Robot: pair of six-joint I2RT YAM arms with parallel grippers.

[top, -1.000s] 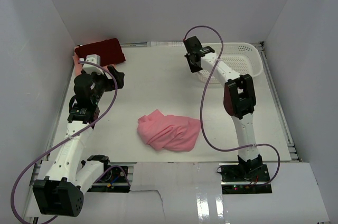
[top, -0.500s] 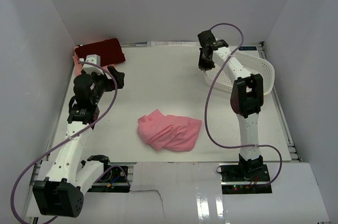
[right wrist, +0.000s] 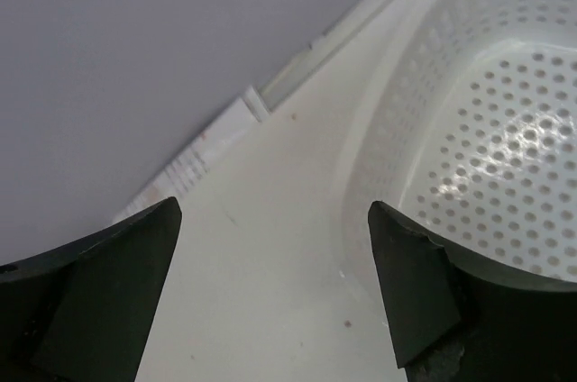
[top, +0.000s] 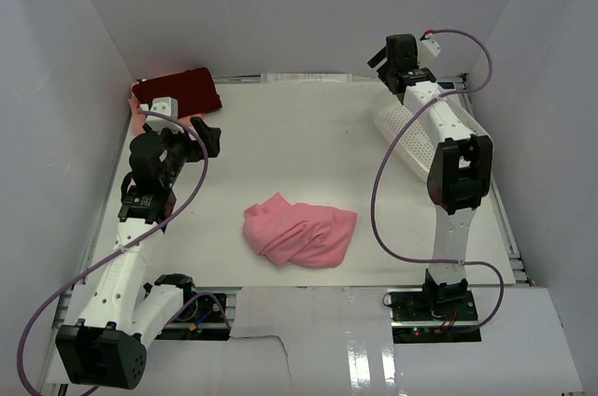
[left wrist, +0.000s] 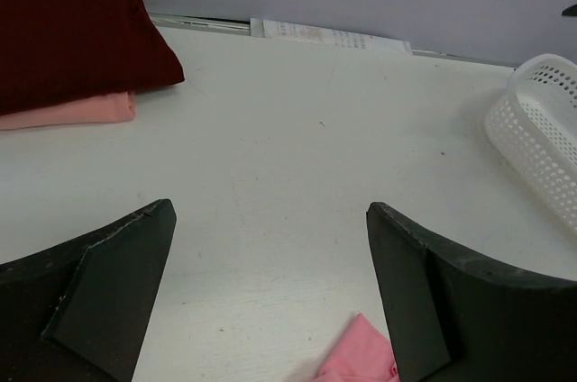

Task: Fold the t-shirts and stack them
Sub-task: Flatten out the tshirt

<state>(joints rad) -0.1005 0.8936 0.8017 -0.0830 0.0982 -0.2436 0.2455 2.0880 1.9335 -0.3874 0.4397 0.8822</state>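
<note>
Front and centre, a crumpled salmon-pink t-shirt (top: 299, 235) lies soft, light and probably best pinched at a hem edge, with the left gripper (left wrist: 269, 220) and right gripper (right wrist: 270, 215) both spread wide and empty, and the maroon t-shirt (top: 177, 90) folded atop the peach t-shirt (left wrist: 68, 110) far left.

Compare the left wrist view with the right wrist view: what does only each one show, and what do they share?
Only the left wrist view: the dark maroon t-shirt lying on the peach-pink t-shirt, and a corner of the salmon-pink t-shirt. Only the right wrist view: the white basket seen from its perforated inside. Both: the basket, the white table and the paper strip by the back wall.
</note>
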